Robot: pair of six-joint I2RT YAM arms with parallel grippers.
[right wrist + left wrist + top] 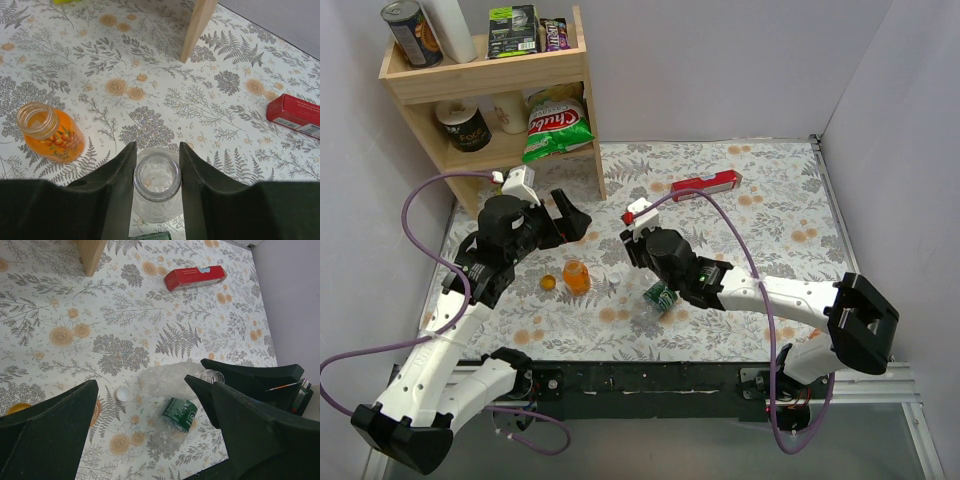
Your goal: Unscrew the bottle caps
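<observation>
Clear uncapped bottle [156,205] in R pincer [156,160]; L pincer [140,382] wide

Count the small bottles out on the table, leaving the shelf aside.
3. An open orange bottle stands upright; a clear bottle sits between the fingers of the right gripper; a green-labelled bottle lies beside the clear one. Another may be hidden.

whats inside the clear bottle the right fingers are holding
The clear bottle has no cap. Through its open mouth in the right wrist view it looks empty, only clear plastic showing. The right fingers cover both its sides in that view.
</observation>
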